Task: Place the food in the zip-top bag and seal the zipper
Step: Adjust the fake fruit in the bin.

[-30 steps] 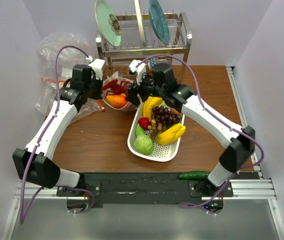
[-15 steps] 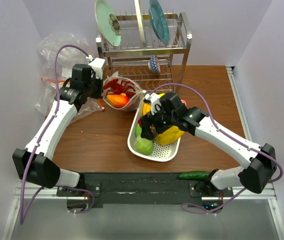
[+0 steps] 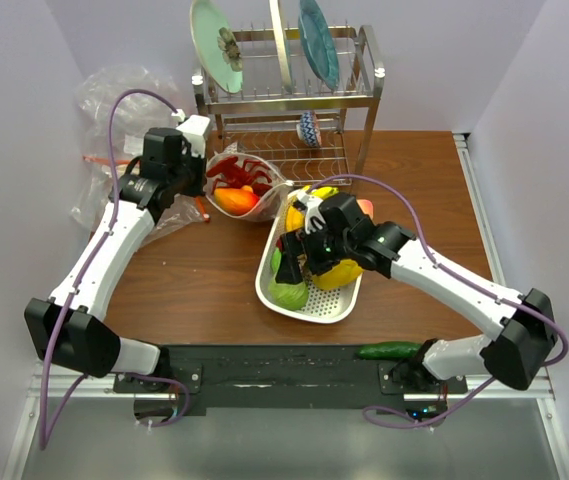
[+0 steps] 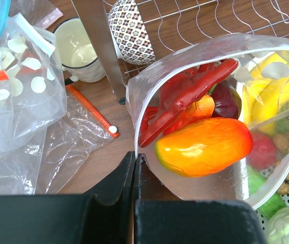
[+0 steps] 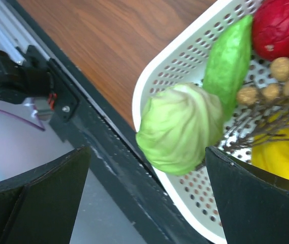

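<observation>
My left gripper [image 4: 134,158] is shut on the edge of the zip-top bag [image 4: 205,178], just below its zipper rim [image 4: 130,109]. The bag stands open on the table by the rack [image 3: 242,185]. In it lie a red lobster [image 4: 185,94], an orange-red pepper [image 4: 202,147] and a dark red apple [image 4: 228,99]. My right gripper [image 5: 147,203] is open and empty, low over the near end of the white tray [image 5: 159,71], its jaws either side of the pale green cabbage [image 5: 180,127]. A small red fruit [image 5: 281,25] lies further along the tray. In the top view the right gripper [image 3: 299,262] hides that fruit.
The tray [image 3: 309,312] also holds yellow bananas [image 3: 339,272], a green leaf vegetable [image 5: 230,61] and brown grapes [image 5: 271,76]. A dish rack [image 3: 284,90] stands behind. Loose clear bags [image 3: 114,110] lie at the left. A mug [image 4: 81,48] stands under the rack, and a cucumber [image 3: 389,350] lies on the front rail.
My right arm has left the bag's mouth and swung back over the near end of the tray, open. The left gripper has kept its hold on the bag.
</observation>
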Robot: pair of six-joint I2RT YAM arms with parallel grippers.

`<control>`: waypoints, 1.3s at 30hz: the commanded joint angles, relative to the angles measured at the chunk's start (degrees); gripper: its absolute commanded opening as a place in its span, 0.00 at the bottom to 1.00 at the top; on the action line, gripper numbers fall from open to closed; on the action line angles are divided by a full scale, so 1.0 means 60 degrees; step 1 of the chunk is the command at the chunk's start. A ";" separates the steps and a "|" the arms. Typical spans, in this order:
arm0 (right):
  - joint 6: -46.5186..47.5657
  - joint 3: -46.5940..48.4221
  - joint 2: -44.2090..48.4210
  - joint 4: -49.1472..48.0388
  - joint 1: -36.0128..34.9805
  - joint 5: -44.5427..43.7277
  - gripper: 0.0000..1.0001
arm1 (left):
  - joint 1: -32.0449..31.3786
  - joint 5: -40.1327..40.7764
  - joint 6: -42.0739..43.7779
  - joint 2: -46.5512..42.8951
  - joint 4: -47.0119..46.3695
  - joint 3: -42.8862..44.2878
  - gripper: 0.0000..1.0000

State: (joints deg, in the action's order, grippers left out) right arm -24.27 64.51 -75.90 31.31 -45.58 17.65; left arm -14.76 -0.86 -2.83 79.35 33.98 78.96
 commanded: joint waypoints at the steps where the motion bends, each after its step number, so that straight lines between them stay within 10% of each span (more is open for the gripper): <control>1: -0.0425 0.0130 -0.0531 -0.0316 -0.0122 0.0371 0.99 | -0.0015 0.0027 0.0106 -0.0466 -0.0550 0.0009 0.00; 21: 0.0412 0.2271 -0.2906 0.3102 -0.2349 -0.6120 0.99 | -0.0015 0.0012 0.0120 -0.0452 -0.0594 -0.0035 0.00; 29: 0.0398 0.2227 -0.2645 0.3204 -0.2364 -0.5930 0.59 | -0.0015 0.0012 0.0120 -0.0393 -0.0580 -0.0005 0.00; 39: 0.0369 0.2886 -0.1443 0.5296 -0.2349 -0.6412 0.54 | -0.0015 0.0056 0.0120 -0.0408 -0.0594 -0.0035 0.00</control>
State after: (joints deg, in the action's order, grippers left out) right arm -22.00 78.37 -88.58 55.83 -59.68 -16.71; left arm -14.76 -0.82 -2.81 78.91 33.87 78.85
